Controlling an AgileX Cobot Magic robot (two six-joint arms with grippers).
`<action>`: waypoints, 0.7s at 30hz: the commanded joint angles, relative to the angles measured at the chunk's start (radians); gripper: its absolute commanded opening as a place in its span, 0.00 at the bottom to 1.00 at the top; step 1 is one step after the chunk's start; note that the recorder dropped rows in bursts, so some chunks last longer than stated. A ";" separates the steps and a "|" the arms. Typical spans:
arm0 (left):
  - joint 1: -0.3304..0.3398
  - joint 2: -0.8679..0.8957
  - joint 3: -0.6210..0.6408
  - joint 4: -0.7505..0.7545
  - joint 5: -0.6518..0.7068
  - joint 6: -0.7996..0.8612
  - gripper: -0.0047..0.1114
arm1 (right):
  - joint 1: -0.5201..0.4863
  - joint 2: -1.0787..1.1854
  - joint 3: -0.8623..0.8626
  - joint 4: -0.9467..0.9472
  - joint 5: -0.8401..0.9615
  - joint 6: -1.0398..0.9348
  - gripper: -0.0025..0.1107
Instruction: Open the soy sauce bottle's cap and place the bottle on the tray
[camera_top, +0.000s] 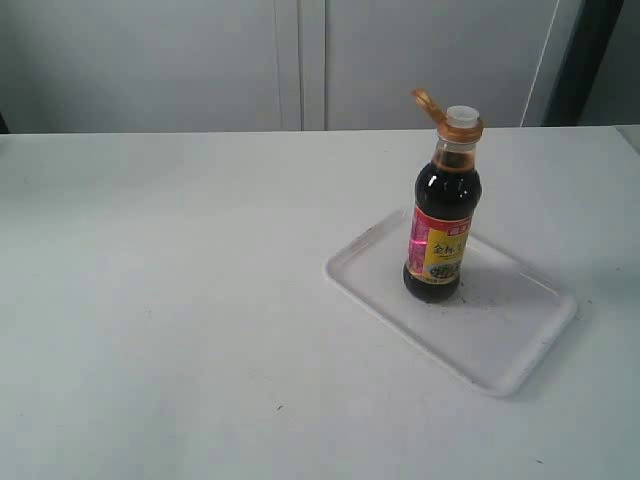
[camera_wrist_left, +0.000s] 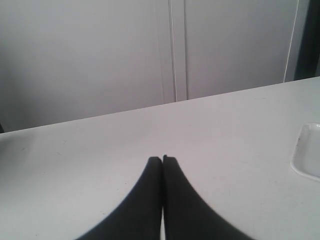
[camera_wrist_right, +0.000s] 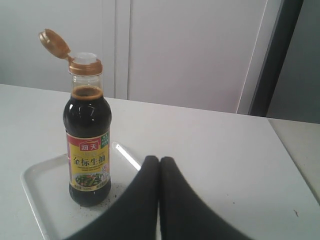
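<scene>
Closed right jaws (camera_wrist_right: 159, 161), soy sauce bottle (camera_wrist_right: 88, 145) beside, apart

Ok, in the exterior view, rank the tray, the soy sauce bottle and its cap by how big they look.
1. The tray: largest, its footprint spreads wider than the bottle stands tall.
2. The soy sauce bottle: upright on the tray, clearly smaller in area.
3. The cap: smallest by far, its lid flipped open beside the white spout.
</scene>
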 joint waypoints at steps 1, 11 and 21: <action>-0.005 -0.008 0.008 -0.011 -0.004 0.002 0.04 | 0.002 -0.003 0.002 0.002 -0.004 -0.005 0.02; 0.013 -0.023 0.014 -0.015 0.036 0.037 0.04 | 0.002 -0.003 0.002 0.002 -0.004 -0.005 0.02; 0.137 -0.111 0.126 -0.079 0.048 0.089 0.04 | 0.002 -0.003 0.002 0.002 -0.003 -0.005 0.02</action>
